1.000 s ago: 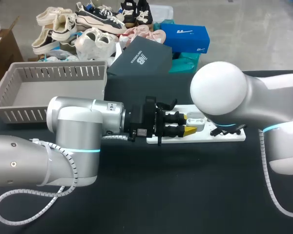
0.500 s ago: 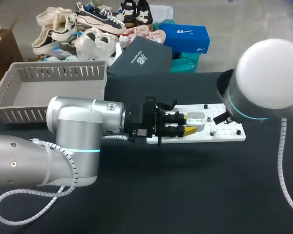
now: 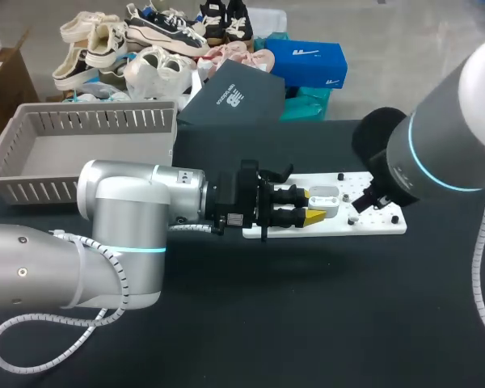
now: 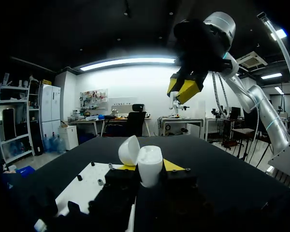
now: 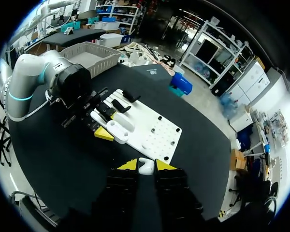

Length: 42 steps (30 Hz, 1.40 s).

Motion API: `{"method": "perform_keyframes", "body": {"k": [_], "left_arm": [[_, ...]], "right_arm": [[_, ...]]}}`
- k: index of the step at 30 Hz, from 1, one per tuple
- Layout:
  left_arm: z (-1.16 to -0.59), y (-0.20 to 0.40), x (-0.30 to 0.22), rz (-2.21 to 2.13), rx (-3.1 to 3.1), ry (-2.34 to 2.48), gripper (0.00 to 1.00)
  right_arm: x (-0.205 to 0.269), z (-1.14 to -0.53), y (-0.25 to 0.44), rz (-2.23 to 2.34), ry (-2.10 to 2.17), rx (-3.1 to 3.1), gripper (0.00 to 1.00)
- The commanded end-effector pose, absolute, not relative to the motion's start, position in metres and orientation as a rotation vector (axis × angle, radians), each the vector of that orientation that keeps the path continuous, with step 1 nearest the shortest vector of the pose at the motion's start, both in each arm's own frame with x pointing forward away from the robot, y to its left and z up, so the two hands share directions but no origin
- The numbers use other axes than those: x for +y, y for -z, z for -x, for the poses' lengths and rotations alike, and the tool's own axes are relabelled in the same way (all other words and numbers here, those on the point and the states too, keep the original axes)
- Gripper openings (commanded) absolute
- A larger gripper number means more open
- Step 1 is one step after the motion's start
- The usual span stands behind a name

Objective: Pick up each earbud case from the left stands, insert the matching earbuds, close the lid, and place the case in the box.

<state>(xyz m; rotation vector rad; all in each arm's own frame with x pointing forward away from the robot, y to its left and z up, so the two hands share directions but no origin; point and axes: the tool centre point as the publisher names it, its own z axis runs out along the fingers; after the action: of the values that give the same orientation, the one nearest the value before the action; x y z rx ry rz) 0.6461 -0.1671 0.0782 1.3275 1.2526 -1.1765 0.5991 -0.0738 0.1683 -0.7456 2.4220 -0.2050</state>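
Observation:
The white earbud case (image 4: 150,166) stands with its lid (image 4: 129,150) swung open, and my left gripper (image 4: 150,167) is shut on it just above the white board (image 3: 376,220). In the head view the case (image 3: 323,199) shows at the left gripper (image 3: 310,204). High over the table, my right gripper (image 5: 145,165) is shut on a small white earbud (image 5: 146,168). From the left wrist it shows as the right gripper (image 4: 185,90) up ahead of the case. In the head view my right arm (image 3: 440,153) covers its own gripper.
A grey slatted basket (image 3: 81,145) sits at the back left. Behind the board lies a dark shoe box (image 3: 233,101). Black stands (image 5: 120,104) and small pegs (image 5: 160,118) rise from the board (image 5: 157,135). Black tabletop (image 3: 307,323) spreads in front.
My right arm has swung up and off to the right, uncovering the board's right half. My left arm and the case have kept still.

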Motion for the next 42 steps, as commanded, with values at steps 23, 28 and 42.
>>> {"method": "perform_keyframes", "body": {"k": [23,28,42], "left_arm": [[-0.647,-0.077,-0.167,-1.327,1.248,1.178,0.00],[-0.647,-0.077,-0.167,-1.327,1.248,1.178,0.00],[-0.647,-0.077,-0.167,-1.327,1.248,1.178,0.00]], "right_arm": [[-0.025,-0.613,-0.151,0.641,0.506,2.561,0.00],[-0.025,-0.613,-0.151,0.641,0.506,2.561,0.00],[-0.040,-0.636,-0.163,0.211,0.619,2.679,0.00]]}}
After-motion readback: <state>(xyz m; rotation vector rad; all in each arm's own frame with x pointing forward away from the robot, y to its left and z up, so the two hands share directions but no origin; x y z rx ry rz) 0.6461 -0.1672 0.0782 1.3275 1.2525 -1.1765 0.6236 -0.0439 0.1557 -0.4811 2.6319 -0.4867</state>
